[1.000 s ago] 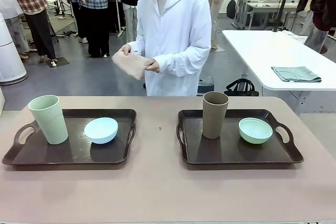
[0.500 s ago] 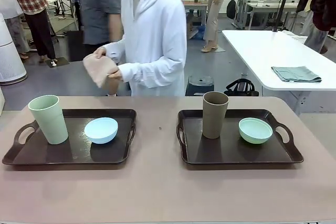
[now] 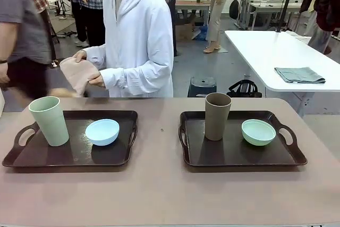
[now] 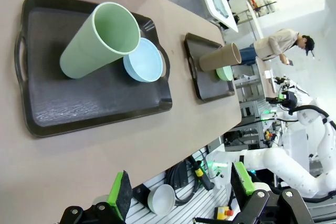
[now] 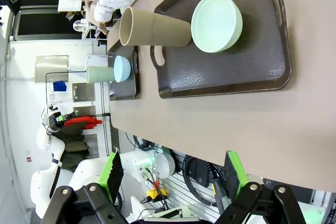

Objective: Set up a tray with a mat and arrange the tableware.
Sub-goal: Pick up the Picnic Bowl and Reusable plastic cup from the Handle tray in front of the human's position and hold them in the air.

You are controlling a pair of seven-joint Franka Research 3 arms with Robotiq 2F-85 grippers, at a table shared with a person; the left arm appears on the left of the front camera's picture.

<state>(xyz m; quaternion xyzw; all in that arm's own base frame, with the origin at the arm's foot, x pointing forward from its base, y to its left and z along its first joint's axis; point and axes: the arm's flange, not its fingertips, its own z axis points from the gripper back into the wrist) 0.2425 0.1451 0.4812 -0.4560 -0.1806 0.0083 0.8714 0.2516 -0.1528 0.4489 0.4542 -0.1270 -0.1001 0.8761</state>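
Two dark trays lie on the beige table. The left tray [image 3: 69, 157] carries a pale green cup [image 3: 49, 120] and a light blue bowl [image 3: 102, 132]. On the right tray [image 3: 234, 155] stand a brown cup [image 3: 217, 116] and a pale green bowl [image 3: 258, 132]. Beyond the far edge, left of centre, a person in white holds a folded beige mat [image 3: 78, 75] in both hands. My left gripper [image 4: 181, 192] hangs open off the table's near side, facing the green cup [image 4: 100, 40]. My right gripper [image 5: 172, 176] is open too, off the near edge below the right tray [image 5: 226, 77].
Another person in a grey top [image 3: 21, 35] stands at the far left by the table corner. A white table [image 3: 265, 51] with a folded grey-green cloth [image 3: 300, 75] stands back right. A bare strip of table separates the two trays.
The person in white has stepped toward the picture's left, carrying the mat lower and closer to the table. A person in grey has walked in at the far left.
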